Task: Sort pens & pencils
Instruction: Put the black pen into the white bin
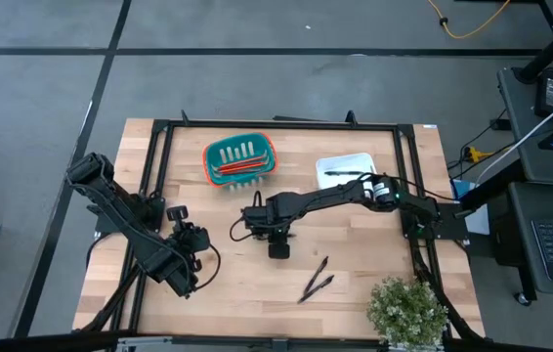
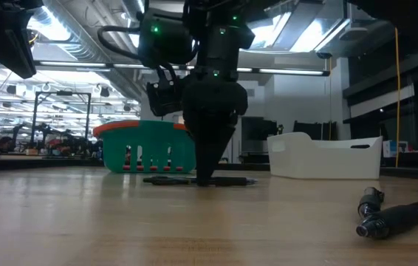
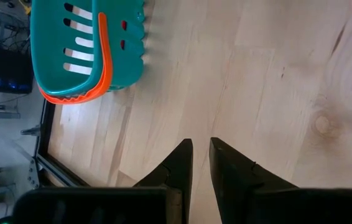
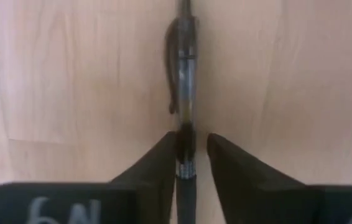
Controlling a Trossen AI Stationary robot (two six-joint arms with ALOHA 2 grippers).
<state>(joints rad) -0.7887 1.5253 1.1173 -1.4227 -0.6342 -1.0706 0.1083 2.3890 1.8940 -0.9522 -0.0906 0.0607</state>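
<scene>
A black pen (image 4: 186,74) lies flat on the wooden table near its middle; it also shows in the low view (image 2: 231,180). My right gripper (image 4: 191,155) points down over it, open, one finger on each side of the barrel, fingertips at the table (image 2: 203,176). Two more black pens (image 1: 316,281) lie toward the near right. One pen (image 1: 340,175) lies in the white tray (image 1: 355,161). Red-orange pencils (image 1: 240,168) lie in the teal basket (image 1: 216,154). My left gripper (image 3: 201,162) is slightly open and empty at the near left (image 1: 193,244). My right gripper stands astride the pen's barrel (image 4: 186,134), coming from above with the fingers across it. One finger (image 4: 163,162) is close against the pen's side and the other stands a small gap away. Whether it touches the pen, I cannot tell. The pen lies on the table.
A potted green plant (image 1: 408,308) stands at the near right corner. A black frame (image 1: 276,124) runs around the table's far and side edges. Bare wood lies between the basket and my left gripper (image 3: 238,74).
</scene>
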